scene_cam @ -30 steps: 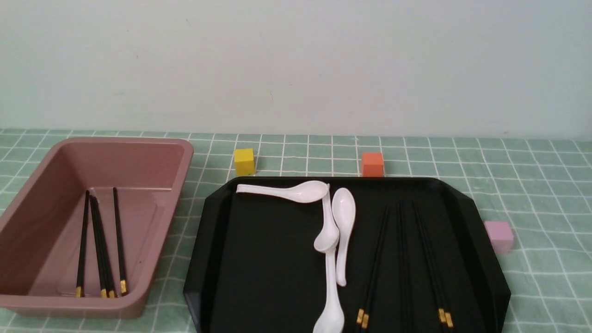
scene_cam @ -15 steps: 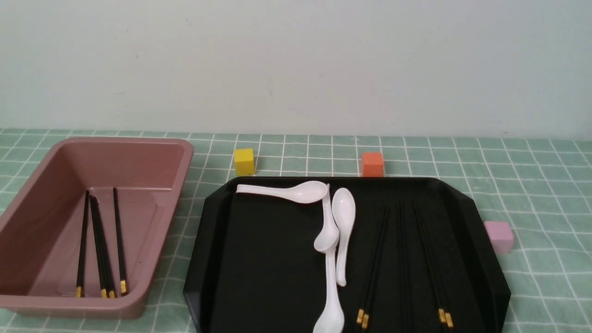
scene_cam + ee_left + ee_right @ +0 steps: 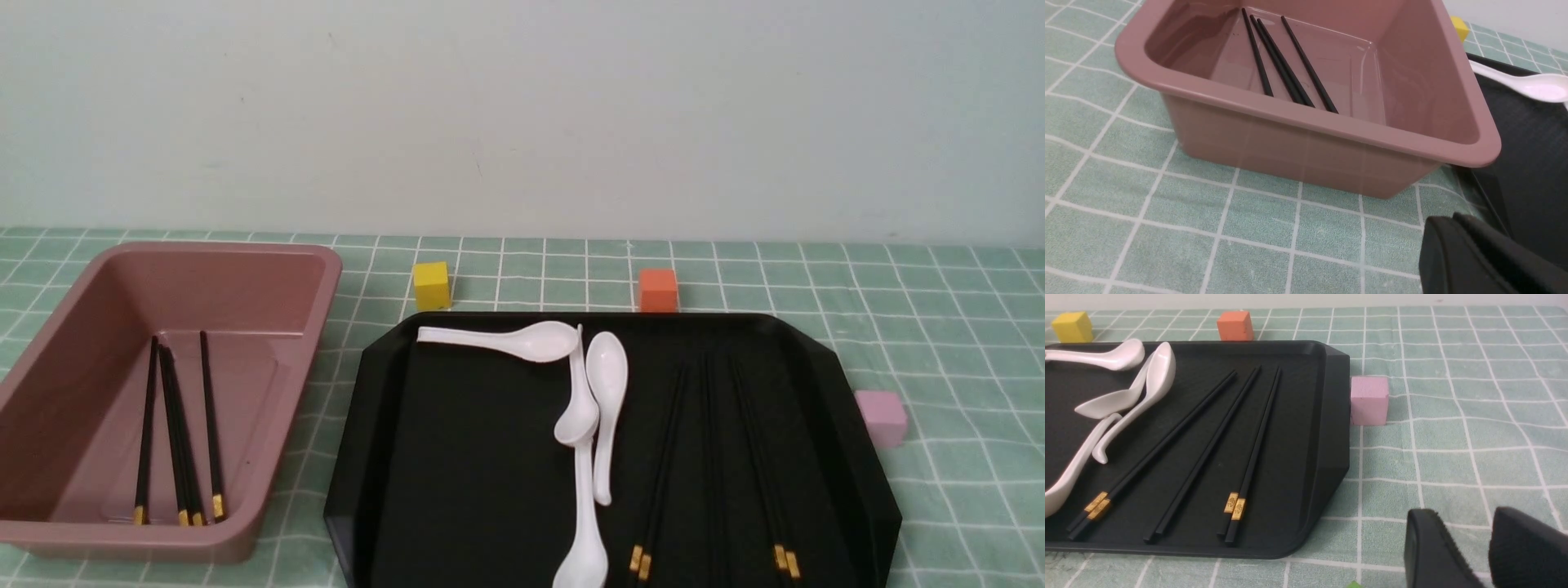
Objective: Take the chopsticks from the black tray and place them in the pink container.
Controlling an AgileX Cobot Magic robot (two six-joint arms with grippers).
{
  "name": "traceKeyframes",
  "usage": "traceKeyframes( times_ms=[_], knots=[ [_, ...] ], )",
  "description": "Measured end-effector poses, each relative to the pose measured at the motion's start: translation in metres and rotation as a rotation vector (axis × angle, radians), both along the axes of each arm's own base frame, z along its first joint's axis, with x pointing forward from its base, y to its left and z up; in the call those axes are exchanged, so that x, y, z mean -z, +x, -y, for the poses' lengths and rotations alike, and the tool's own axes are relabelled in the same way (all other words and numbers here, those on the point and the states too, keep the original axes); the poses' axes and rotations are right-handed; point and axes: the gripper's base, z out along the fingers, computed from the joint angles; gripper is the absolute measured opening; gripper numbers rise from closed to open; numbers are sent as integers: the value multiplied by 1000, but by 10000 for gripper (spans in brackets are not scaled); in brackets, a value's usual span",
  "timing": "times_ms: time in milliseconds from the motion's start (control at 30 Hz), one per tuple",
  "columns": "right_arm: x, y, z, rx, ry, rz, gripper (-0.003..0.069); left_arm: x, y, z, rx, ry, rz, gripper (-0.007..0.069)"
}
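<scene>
The black tray (image 3: pixel 473 457) lies at centre-right. Three pairs of chopsticks (image 3: pixel 663 461) rest lengthwise on its right half, seen closer as chopsticks (image 3: pixel 1253 445) in the right wrist view. The pink container (image 3: pixel 245 286) stands to the tray's left, with several chopsticks (image 3: pixel 175 433) on its floor. Neither gripper shows in the front view. My left gripper (image 3: pixel 1453 218) hovers shut and empty over the cloth near the container's (image 3: pixel 1306 151) near corner. Over the cloth beside the tray's right rim (image 3: pixel 1333 437), my right gripper (image 3: pixel 1461 522) is open and holds nothing.
Four white soup spoons (image 3: pixel 592 408) lie in the tray's middle, just left of the chopsticks. A yellow cube (image 3: pixel 431 286) and an orange cube (image 3: pixel 658 290) sit behind the tray. A pale pink cube (image 3: pixel 880 418) touches its right rim. A green checked cloth covers the table.
</scene>
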Motion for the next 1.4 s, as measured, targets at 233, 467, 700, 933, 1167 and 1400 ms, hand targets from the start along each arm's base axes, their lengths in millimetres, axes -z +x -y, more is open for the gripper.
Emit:
traceKeyframes(
  times_ms=[233, 467, 700, 933, 1167, 1400],
  knots=[
    [0, 0, 0, 0, 0, 0, 240, 0, 0, 0, 0, 0, 0, 26],
    [0, 0, 0, 0, 0, 0, 240, 0, 0, 0, 0, 0, 0, 26],
    [0, 0, 0, 0, 0, 0, 240, 0, 0, 0, 0, 0, 0, 26],
    [0, 0, 0, 0, 0, 0, 240, 0, 0, 0, 0, 0, 0, 29],
    [0, 0, 0, 0, 0, 0, 240, 0, 0, 0, 0, 0, 0, 37],
    [0, 0, 0, 0, 0, 0, 240, 0, 0, 0, 0, 1, 0, 40]
  ],
)
